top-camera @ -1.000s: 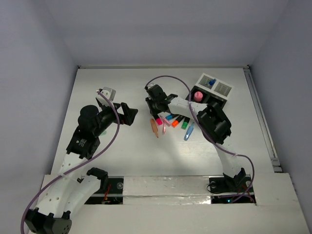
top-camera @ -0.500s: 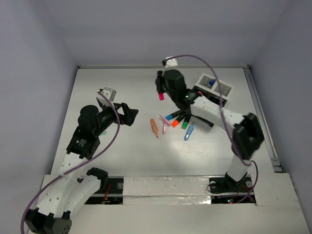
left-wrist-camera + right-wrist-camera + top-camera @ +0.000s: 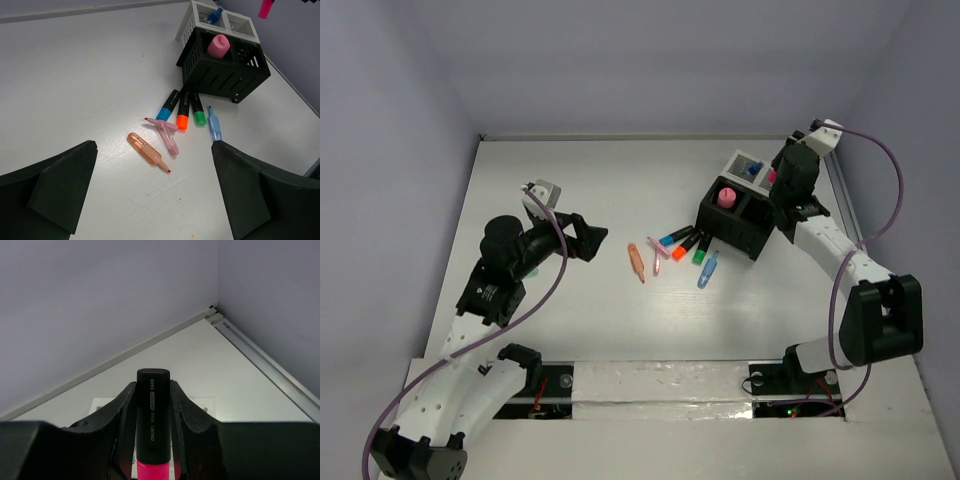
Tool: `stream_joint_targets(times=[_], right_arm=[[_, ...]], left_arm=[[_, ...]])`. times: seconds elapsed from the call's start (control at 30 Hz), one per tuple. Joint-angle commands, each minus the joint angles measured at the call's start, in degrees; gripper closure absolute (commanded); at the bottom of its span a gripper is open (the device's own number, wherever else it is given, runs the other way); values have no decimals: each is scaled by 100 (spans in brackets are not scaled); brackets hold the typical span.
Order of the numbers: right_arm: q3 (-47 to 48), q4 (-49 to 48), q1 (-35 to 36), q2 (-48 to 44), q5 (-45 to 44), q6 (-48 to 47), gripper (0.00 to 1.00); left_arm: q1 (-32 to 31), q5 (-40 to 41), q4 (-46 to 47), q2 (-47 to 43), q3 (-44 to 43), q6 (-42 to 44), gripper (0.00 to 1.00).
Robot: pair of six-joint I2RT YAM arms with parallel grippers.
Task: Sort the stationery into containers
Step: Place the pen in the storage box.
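While the right gripper (image 3: 152, 390) is clamped on the pink highlighter (image 3: 152, 430), its black barrel lying lengthwise between the two fingers, it hangs above the containers in the upper right of the overhead view. The job now, as I judge it, is a clean drop into a free cell of the black compartment box (image 3: 738, 232).

One cell already holds the pink round-topped piece (image 3: 727, 196), and the white box (image 3: 740, 160) just behind it holds the small blue bottle (image 3: 754, 170), so the descent should line up over a vacant black cell. Lower the highlighter until its leading end is inside the walls, then part the fingers. A release from this height risks a bounce off a divider.

At centre left, the left gripper (image 3: 588, 238) hangs with its jaws wide apart, holding nothing. Beneath its camera lie the blue-capped marker (image 3: 169, 105), orange-capped marker (image 3: 183, 112), green-capped marker (image 3: 197, 110), light-blue pen (image 3: 214, 125), pink pen (image 3: 167, 136) and orange pen (image 3: 147, 150), all still unsorted.
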State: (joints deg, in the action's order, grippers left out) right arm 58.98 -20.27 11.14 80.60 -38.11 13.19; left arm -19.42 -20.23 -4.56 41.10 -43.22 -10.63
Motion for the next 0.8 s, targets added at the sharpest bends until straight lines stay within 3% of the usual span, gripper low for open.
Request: stream_joint_targets(times=[0.0,0.4,0.63,0.77], right_arm=[[148,-1040,-94,280,-425,-641,94],[377,-2024,-226,1467,-531,-1776,94],[263,-2095,-226,1696,-478,-1671,89],[140,-1719,-226,1617,-356,-1058,79]], left_arm=[[-53,-166,245,12,-186,-62,1],[-53,-192,175,240,-195,-70,1],[-53,-166,166,328,-213,-53,1],[-53,-51,130,416,-248,-18,1]])
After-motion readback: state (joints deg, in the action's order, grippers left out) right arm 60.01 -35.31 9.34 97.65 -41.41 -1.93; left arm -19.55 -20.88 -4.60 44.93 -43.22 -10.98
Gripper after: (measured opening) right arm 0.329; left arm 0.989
